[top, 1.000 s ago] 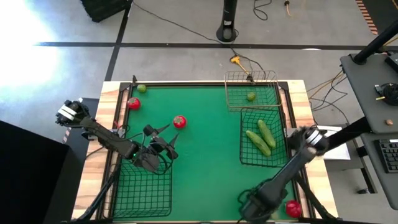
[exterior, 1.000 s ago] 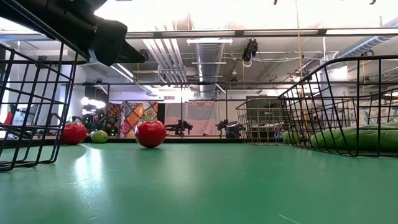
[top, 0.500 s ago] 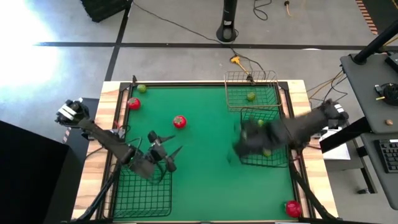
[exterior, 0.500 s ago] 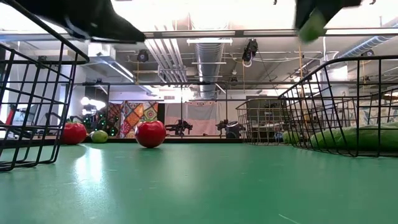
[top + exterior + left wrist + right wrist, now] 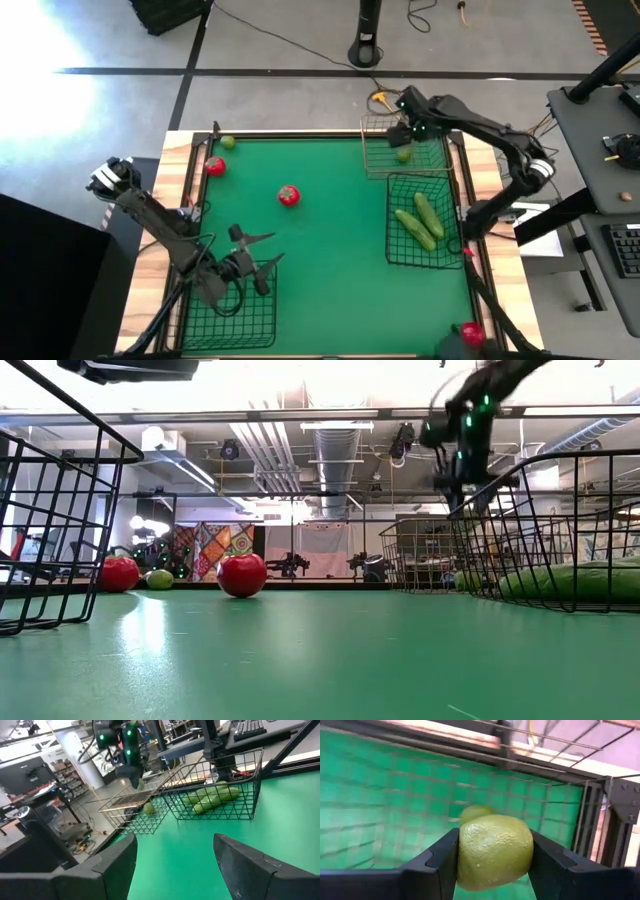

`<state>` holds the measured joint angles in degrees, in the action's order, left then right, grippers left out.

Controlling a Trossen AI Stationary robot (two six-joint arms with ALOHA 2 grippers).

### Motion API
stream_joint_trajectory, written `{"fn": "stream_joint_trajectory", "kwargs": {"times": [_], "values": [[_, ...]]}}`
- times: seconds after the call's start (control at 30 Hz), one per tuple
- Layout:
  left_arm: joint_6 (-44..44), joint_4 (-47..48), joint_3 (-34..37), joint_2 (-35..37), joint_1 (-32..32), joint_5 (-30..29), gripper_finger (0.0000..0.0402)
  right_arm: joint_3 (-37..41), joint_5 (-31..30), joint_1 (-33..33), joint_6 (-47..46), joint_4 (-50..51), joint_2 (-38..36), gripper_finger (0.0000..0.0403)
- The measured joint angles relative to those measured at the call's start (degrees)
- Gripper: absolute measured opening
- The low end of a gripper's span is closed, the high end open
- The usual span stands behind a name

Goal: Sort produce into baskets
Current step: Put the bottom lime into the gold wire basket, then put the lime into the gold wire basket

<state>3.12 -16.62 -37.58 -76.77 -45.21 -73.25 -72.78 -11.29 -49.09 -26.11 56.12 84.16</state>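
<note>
My right gripper [image 5: 408, 132] is shut on a small round light-green fruit [image 5: 494, 851] above the tan wire basket [image 5: 432, 160] at the far right. A second light-green fruit [image 5: 404, 155] lies in that basket. Two cucumber-like pieces [image 5: 420, 220] lie in the black basket [image 5: 392, 250] nearer by. Red pieces lie on the green mat [image 5: 215, 166] [image 5: 288, 196], one more at the near right [image 5: 470, 333]. A light-green one [image 5: 228, 142] lies at the far left. My left gripper [image 5: 250, 265] is open and empty over the near-left black basket [image 5: 230, 315]. My right gripper pinches the light-green fruit by two opposite sides [image 5: 466, 855] between its two fingers [image 5: 442, 857]. The fingers come from above, pointing down toward the basket floor. The fruit is lifted clear, over the tan basket and above the fruit lying in it [image 5: 474, 812].
The raised black frame [image 5: 180, 150] borders the mat. The mat's middle [image 5: 330, 240] is bare between the baskets. In the low view the near-left basket's wall [image 5: 50, 540] stands at the left and the right black basket [image 5: 560, 530] at the right.
My right gripper has swung from the table's near edge toward the far right, passing over the right black basket, and now holds the light-green fruit over the tan basket. My left gripper has drawn a little toward the near edge, over the near-left basket.
</note>
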Motion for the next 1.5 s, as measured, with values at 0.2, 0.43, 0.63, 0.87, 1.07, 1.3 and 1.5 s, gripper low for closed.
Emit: {"fn": "stream_joint_trajectory", "kwargs": {"times": [0.2,0.43,0.63,0.87,1.07,1.3,1.5], "values": [[0.8,0.1,-0.7,0.0,1.5,0.3,0.0245,3.5,1.3,-5.3,6.1,-4.7,6.5,0.0181],[-0.6,1.6,-5.3,0.9,7.6,0.4,0.0245,3.6,1.4,-4.2,10.4,-4.6,11.9,0.0211],[0.7,15.1,-13.6,3.3,18.2,13.2,0.0245,3.6,1.3,-3.8,14.3,-4.4,11.4,0.0280],[14.6,48.9,-28.8,0.7,38.4,26.8,0.0245,3.6,1.3,0.5,17.1,-3.7,3.6,0.0318],[18.4,68.2,-34.8,-2.7,58.7,36.4,0.0244,6.6,1.3,14.2,15.0,-6.2,-9.5,0.0302],[16.9,72.1,-32.5,-6.3,81.2,50.3,0.0233,18.8,1.4,39.8,5.4,-18.8,-24.0,0.0284],[14.4,72.3,-34.1,-11.3,92.0,56.3,0.0233,28.3,0.8,54.4,-0.7,-34.1,-28.6,0.0290]]}}
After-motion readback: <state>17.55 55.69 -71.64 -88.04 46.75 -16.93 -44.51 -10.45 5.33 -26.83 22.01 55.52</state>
